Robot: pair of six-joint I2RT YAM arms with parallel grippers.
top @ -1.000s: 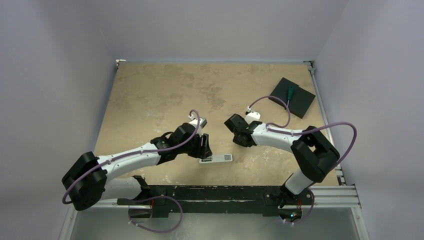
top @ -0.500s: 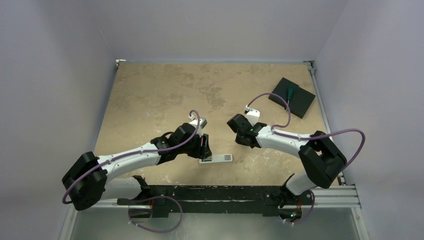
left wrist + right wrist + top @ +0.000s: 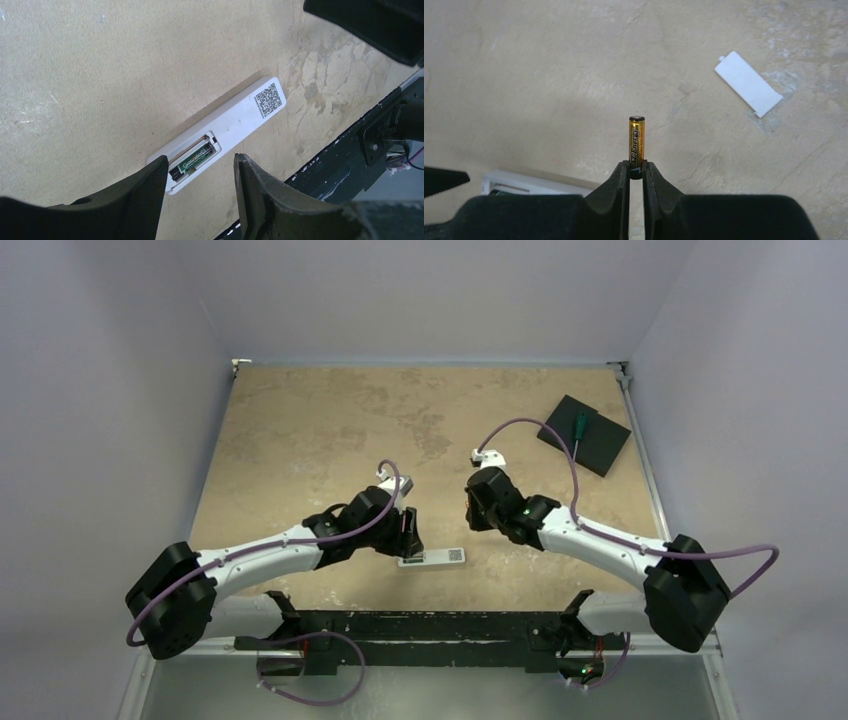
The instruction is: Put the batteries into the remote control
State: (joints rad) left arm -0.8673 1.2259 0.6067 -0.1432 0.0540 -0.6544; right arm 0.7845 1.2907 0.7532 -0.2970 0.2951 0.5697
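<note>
**Top external.** My right arm has dropped its elbow outward and swung its wrist in. The right gripper (image 3: pixel 476 514) now hangs no nearer the remote control (image 3: pixel 445 556) than it did a second ago. The left gripper (image 3: pixel 410 536) has not moved and is still posted over the remote's left end, near the front edge of the table (image 3: pixel 300 430). The black pad (image 3: pixel 585 436) and the screwdriver (image 3: pixel 579 426) lie together at the far right.

**Left wrist.** The remote control (image 3: pixel 235 117) lies back-up with its recess open. The dark battery (image 3: pixel 192 161) is already seated in one slot and the lane beside it looks free. The left gripper (image 3: pixel 197 197) stands half-spread, a finger on either side of the recess end. I cannot tell whether either finger touches the casing.

**Right wrist.** The right gripper (image 3: pixel 636 170) has just narrowed onto the gold-orange battery (image 3: pixel 636 140). It is pinched by its lower end, standing upright and clear of the table. The battery cover (image 3: pixel 749 83) lies loose beyond it. A corner of the remote control (image 3: pixel 531 181) shows at lower left.

I read it as the second cell secured and on its way. It must next be tipped flat and lined up with the free lane.
</note>
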